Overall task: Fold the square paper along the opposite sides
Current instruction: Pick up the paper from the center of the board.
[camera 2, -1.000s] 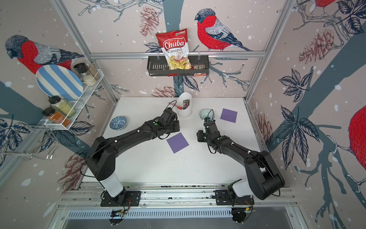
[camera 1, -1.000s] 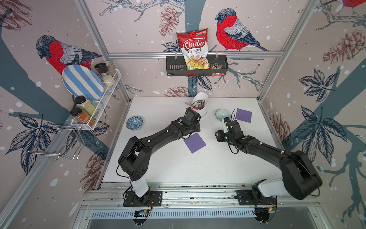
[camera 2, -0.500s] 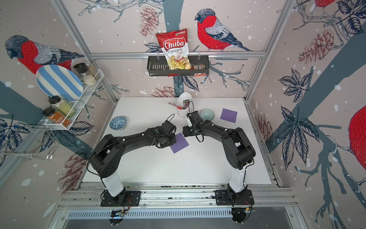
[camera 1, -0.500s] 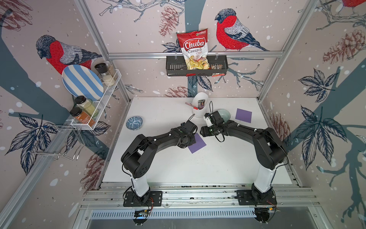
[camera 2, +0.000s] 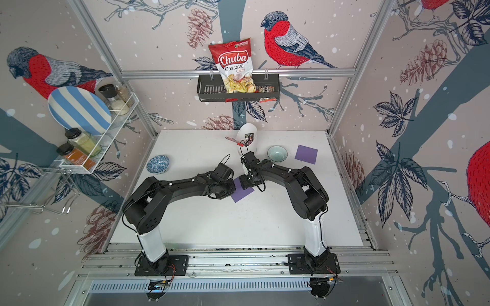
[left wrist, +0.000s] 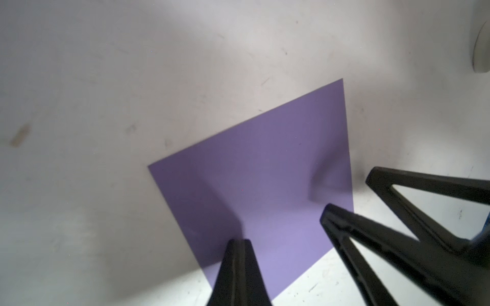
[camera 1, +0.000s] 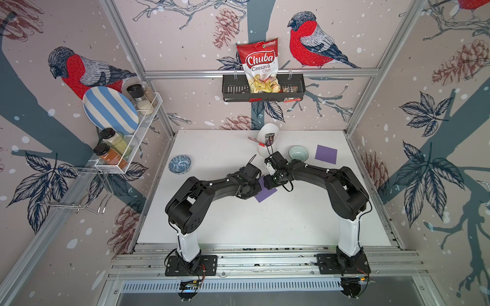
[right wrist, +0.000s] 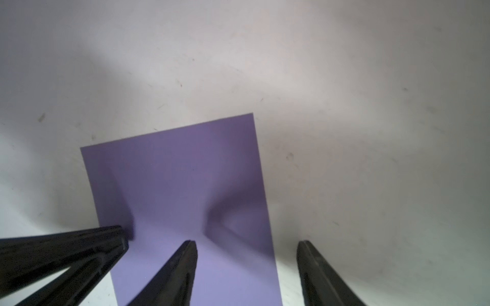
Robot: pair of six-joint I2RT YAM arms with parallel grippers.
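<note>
A purple square paper (camera 1: 267,195) (camera 2: 241,196) lies flat at the middle of the white table (camera 1: 265,227), partly hidden under both grippers. In the left wrist view my left gripper (left wrist: 239,241) is shut with nothing between its fingers, and its tip is down on the paper (left wrist: 265,164) near one edge. My right gripper (right wrist: 247,242) stands open over the opposite edge of the paper (right wrist: 180,169). One finger (right wrist: 185,254) is above the sheet and the other finger (right wrist: 310,259) is above bare table. In both top views the two grippers meet head to head.
A second purple sheet (camera 1: 326,154) lies at the back right beside a pale green bowl (camera 1: 298,153). A white cup (camera 1: 266,140) with small items stands just behind the grippers. A blue patterned bowl (camera 1: 179,164) sits at the left.
Both arms have come in over the paper: the left gripper from beside the white cup, the right from near the green bowl. The right gripper's jaws have opened wider.
</note>
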